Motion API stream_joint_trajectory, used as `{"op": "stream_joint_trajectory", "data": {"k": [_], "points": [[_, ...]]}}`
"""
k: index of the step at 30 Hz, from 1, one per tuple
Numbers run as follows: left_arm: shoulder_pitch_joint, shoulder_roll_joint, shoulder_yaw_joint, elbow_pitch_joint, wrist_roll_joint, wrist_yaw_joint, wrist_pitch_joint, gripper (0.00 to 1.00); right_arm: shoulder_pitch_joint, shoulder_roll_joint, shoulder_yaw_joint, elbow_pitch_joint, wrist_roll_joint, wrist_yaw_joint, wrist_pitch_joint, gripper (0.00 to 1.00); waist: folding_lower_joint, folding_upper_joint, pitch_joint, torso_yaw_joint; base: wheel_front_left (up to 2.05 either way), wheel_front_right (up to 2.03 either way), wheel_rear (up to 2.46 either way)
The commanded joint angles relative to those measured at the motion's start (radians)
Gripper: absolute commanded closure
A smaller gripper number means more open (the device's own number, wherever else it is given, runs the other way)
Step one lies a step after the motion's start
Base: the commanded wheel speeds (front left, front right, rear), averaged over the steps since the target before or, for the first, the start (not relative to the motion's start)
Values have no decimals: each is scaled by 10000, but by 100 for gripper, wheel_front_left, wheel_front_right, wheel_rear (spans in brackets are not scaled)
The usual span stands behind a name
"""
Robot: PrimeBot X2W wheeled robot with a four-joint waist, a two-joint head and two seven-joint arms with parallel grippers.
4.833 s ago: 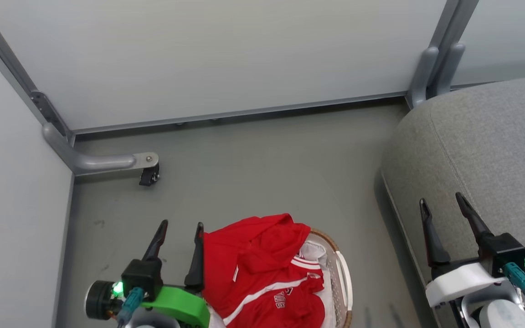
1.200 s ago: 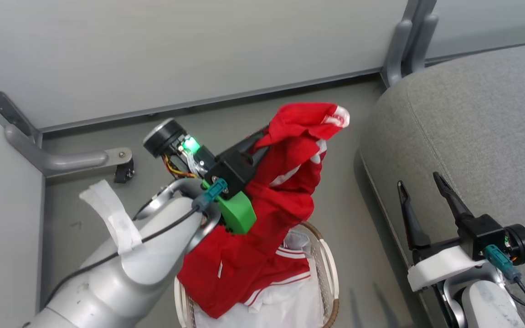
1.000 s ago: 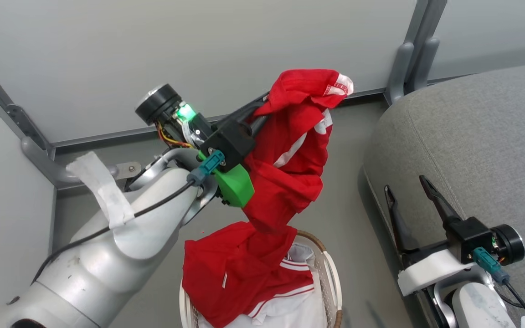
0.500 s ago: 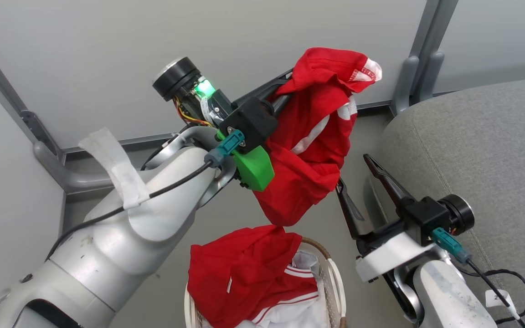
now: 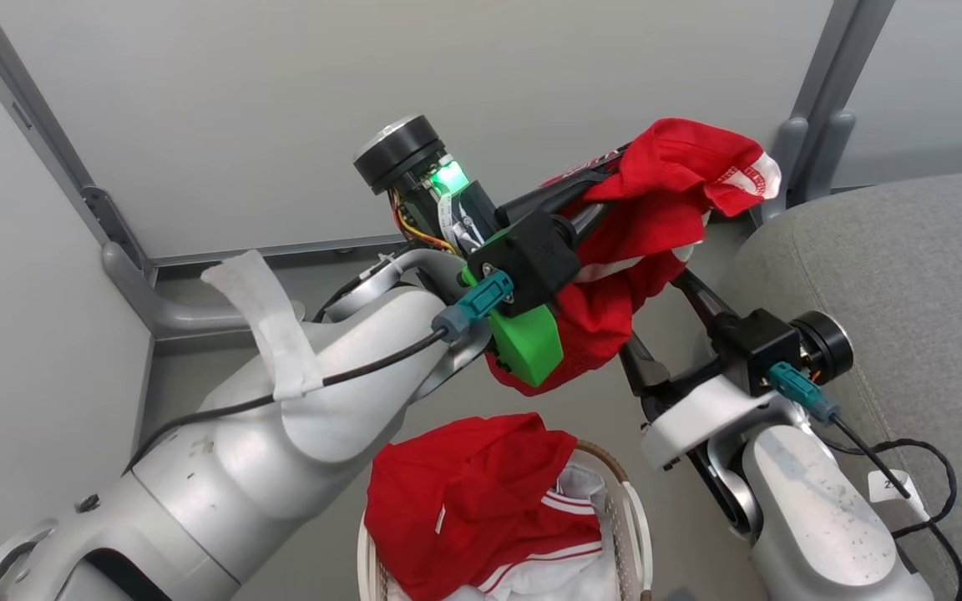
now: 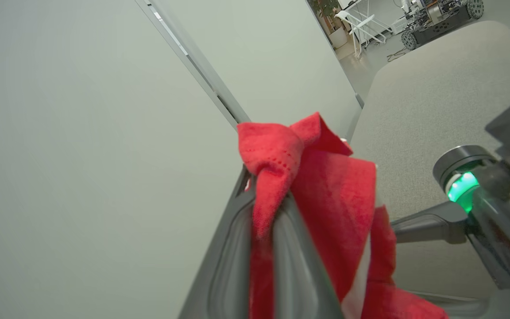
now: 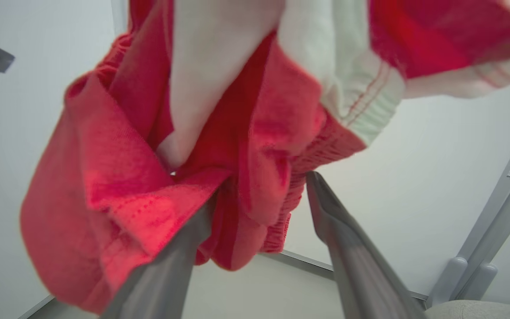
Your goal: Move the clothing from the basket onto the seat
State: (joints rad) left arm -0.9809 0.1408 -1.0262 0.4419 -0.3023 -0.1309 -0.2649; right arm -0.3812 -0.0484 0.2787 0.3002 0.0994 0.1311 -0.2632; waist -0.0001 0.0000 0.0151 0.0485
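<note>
Before wall [image 5: 281,100]: clothing [image 5: 665,184] in left pincer [image 5: 606,171]

Grey floor [image 5: 322,542], bare and smooth, runs from 6 o'clock in the head view up to the pale panels [image 5: 222,117] at 12. The basket [image 5: 627,509] stands on it at 6 o'clock, cut by the bottom edge, heaped with red clothing [image 5: 464,492] over white fabric. The couch [image 5: 907,275] rests on the floor from 3 to 5 o'clock, near the basket but apart from it. A grey bracket [image 5: 172,313] sits at 9 o'clock, a post [image 5: 815,159] at 2.
</note>
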Motion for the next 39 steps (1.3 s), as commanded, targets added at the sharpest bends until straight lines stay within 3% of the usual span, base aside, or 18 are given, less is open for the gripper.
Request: {"op": "stream_joint_trajectory", "data": {"k": [1,4,5,6,7,9,34,36,37,38,39], "points": [[-174,-14,-19,-55,-80,12,8,100,-185,-36,0,85,-3,-7,-23,0,1,0,-38,52,0,0,0],[-111,0,-13,-76,-193,12,8,100,-355,-38,31,270,49,-7,-23,0,1,0,-73,92,0,0,0],[-62,-7,5,-80,-248,12,8,100,-411,-36,58,383,90,-7,-24,12,1,0,-91,101,0,0,0],[-22,-12,19,-78,-292,12,8,100,-458,-39,64,479,122,-7,-24,53,1,0,-106,107,0,0,0],[27,-12,27,-74,-339,12,8,100,-524,-38,85,597,166,-7,-23,65,1,0,-123,115,0,0,0],[111,6,43,-47,-415,12,8,100,-638,-36,133,788,196,-7,-23,100,1,0,-151,123,0,0,0],[1153,93,1147,409,-678,11,8,100,-719,-38,-35,954,25,-7,-24,100,1,0,-174,80,0,0,0],[1363,49,1357,329,-711,11,8,51,-722,-38,-129,934,-19,-7,-24,100,1,0,-155,68,0,0,0],[1485,40,1452,303,-729,13,8,9,-721,-38,-189,922,-47,-7,-24,100,1,0,-149,58,0,0,0],[1633,28,1544,272,-731,11,8,0,-714,-38,-251,902,-50,-8,-24,100,1,0,-142,46,0,0,0],[1767,9,1626,240,-727,11,8,0,-699,-38,-303,882,-70,-7,-24,100,1,0,-136,37,0,0,0]]}}
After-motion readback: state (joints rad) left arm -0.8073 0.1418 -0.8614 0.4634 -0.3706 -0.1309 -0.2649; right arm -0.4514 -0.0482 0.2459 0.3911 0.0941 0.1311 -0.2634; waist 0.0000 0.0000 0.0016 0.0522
